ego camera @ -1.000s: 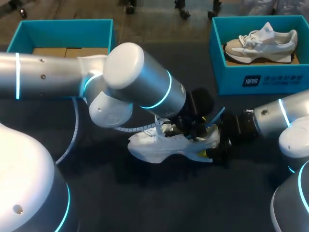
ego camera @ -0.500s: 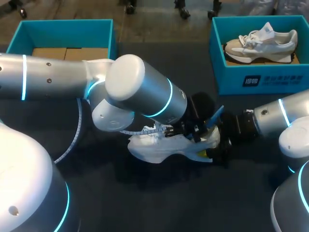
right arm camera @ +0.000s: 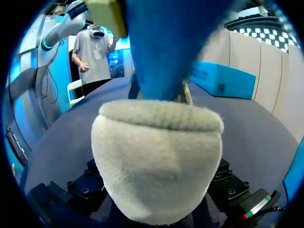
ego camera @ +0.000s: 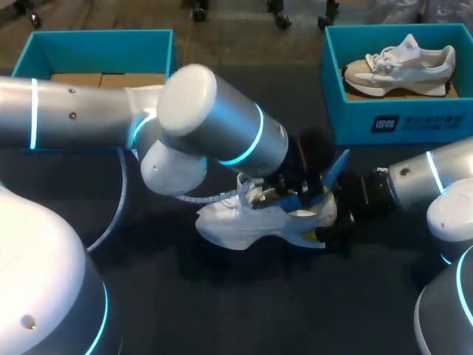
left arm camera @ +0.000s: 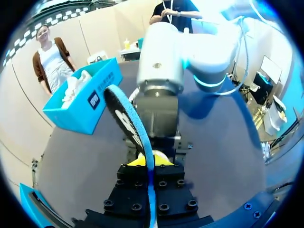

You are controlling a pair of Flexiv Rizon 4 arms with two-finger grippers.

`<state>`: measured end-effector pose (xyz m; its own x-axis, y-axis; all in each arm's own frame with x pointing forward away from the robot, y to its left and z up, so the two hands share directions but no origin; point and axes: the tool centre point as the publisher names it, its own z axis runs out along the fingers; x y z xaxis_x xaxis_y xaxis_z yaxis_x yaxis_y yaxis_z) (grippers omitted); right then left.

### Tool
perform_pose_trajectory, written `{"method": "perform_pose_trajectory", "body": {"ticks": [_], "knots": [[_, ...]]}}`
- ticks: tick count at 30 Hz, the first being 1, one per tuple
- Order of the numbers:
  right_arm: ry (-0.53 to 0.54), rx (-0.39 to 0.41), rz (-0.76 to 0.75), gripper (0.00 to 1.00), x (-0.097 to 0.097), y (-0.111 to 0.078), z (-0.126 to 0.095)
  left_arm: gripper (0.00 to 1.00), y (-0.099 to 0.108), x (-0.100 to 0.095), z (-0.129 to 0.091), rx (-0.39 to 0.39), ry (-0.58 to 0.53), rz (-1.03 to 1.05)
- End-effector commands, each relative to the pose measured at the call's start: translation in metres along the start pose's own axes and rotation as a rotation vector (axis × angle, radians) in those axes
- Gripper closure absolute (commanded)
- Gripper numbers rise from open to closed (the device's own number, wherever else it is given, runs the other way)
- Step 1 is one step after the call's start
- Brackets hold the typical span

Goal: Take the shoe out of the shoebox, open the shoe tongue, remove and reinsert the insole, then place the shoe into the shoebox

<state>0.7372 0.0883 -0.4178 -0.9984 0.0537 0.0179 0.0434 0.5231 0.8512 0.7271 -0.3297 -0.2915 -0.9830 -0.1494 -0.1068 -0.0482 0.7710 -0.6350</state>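
Note:
A white shoe (ego camera: 240, 225) stands upright mid-table. My left gripper (ego camera: 299, 198) reaches over it from the left and is shut on the blue insole (ego camera: 332, 168), which sticks up out of the shoe's opening. In the left wrist view the insole (left arm camera: 127, 121) stands edge-on, pinched between the yellow tips of the left gripper (left arm camera: 149, 162). My right gripper (ego camera: 334, 225) comes in from the right and holds the shoe's heel. In the right wrist view the pale heel (right arm camera: 156, 161) fills the space between its fingers, with the blue insole (right arm camera: 171, 47) rising behind it.
A teal shoebox (ego camera: 399, 122) at the back right holds a tan and white shoe (ego camera: 403, 63). Another teal box (ego camera: 96, 41) with brown cardboard inside stands at the back left. A grey cable (ego camera: 116, 203) loops under my left arm.
My left gripper has closed on the insole and lifted a little. The insole's free end now stands higher above the shoe. The right arm and shoe kept still.

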Motion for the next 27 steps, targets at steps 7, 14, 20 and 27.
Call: {"method": "perform_pose_trajectory", "body": {"ticks": [7, 14, 20, 27], "knots": [[-0.002, 0.002, -0.001, 1.0, 0.002, -0.002, 0.006, 1.0, -0.055, -0.004, -0.048, 0.034, 0.037, -0.015], [-0.002, 0.002, -0.001, 1.0, 0.002, -0.002, 0.006, 1.0, -0.101, 0.003, -0.071, 0.083, 0.039, 0.007], [-0.002, 0.002, -0.001, 1.0, 0.002, -0.002, 0.006, 1.0, -0.141, 0.007, -0.095, 0.141, 0.056, 0.003], [-0.002, 0.002, -0.001, 1.0, 0.002, -0.002, 0.006, 1.0, -0.174, 0.016, -0.115, 0.207, 0.087, 0.0]]}}
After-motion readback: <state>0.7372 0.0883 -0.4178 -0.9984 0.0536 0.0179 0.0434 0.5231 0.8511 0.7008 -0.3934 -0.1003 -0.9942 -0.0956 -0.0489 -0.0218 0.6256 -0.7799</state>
